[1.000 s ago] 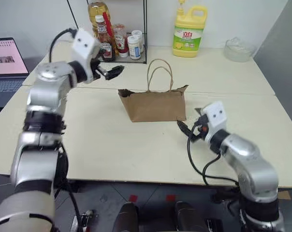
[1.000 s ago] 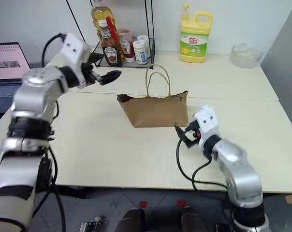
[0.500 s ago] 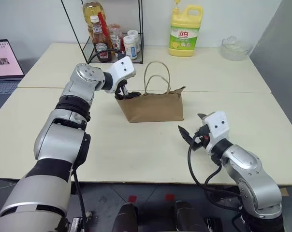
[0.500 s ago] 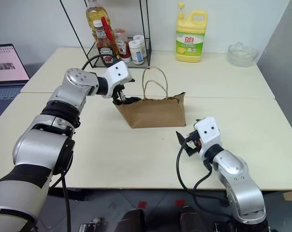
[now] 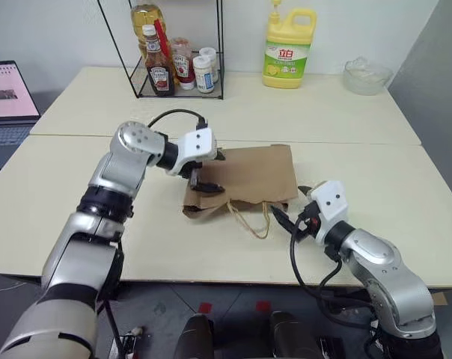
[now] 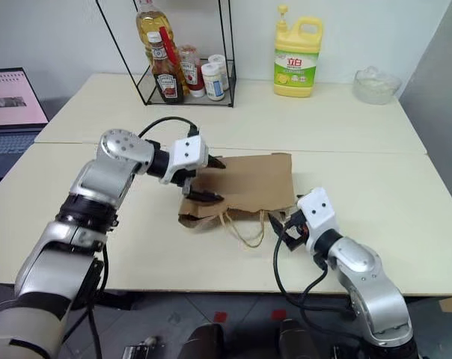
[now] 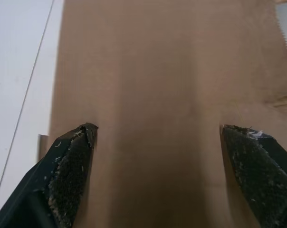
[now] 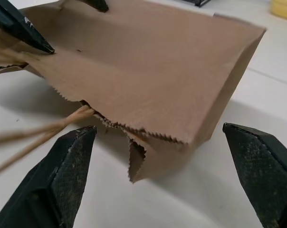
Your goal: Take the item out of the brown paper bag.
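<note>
In the left eye view, the brown paper bag was seen lying flat at frame centre, its handles toward the lower edge. The left gripper, fingers spread, was pressed on its left end; the right gripper, fingers apart, sat lower right. In the right wrist view, the bag's serrated mouth was seen. The item could not be made out.

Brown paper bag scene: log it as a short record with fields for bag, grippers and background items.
bag: plain brown kraft paper bag lying on its side on the cream table, mouth and loop handles toward the robot
left gripper: open, over the bag's left end
right gripper: open, at the bag's mouth
background: yellow detergent jug, black wire rack of bottles
</note>
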Robot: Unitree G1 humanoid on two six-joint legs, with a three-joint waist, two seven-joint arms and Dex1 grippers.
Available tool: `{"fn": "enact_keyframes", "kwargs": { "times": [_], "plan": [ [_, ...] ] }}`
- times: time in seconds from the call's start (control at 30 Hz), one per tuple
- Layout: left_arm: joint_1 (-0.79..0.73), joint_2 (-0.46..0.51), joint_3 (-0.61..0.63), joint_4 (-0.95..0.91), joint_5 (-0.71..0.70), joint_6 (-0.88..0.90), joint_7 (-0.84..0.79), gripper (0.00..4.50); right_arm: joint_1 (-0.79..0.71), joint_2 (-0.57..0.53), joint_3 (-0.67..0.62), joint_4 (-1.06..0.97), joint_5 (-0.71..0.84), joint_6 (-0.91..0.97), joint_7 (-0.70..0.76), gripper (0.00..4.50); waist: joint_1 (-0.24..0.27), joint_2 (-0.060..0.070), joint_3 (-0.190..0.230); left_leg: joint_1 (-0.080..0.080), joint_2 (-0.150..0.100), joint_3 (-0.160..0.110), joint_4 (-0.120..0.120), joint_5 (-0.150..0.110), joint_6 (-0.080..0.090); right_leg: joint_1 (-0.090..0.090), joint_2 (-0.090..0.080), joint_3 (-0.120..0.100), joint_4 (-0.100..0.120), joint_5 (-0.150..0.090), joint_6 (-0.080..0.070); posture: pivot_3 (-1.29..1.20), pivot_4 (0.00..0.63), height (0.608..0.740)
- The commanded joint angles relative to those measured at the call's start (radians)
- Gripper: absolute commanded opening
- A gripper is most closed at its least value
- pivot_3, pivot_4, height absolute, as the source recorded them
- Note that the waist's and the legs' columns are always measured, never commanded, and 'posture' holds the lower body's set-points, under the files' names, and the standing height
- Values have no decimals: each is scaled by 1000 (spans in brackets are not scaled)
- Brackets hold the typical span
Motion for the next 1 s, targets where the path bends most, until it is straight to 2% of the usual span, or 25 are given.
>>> {"fn": "enact_keyframes", "kwargs": {
  "times": [0.03,0.27,0.37,0.57,1.0],
  "plan": [
    [79,16,5,-119,1,60,45,4500,64,-54,-30,-67,34,-36,52,4480,2,0,0,1,0,0,0,0,0,1,0,0,0,0,0,0,150,740],
    [179,11,2,-262,-16,111,105,4500,189,-220,-127,-100,101,-77,183,4480,7,0,0,9,0,0,1,0,0,10,0,0,0,0,1,0,150,740],
    [216,37,-20,-297,-4,49,91,4500,214,-271,-168,-89,118,-116,222,4480,7,0,0,9,0,0,1,0,0,10,0,0,-1,0,1,0,150,740],
    [223,94,-38,-304,-8,-98,29,4500,218,-294,-201,-85,156,-168,259,4480,8,-1,0,9,0,0,1,0,0,10,0,0,-1,0,1,0,150,740],
    [118,125,-12,-283,-195,-350,-192,4500,309,-355,-211,-28,145,-363,358,4480,14,-1,0,9,0,0,1,0,0,10,1,0,-1,0,1,0,150,740]
  ]
}}
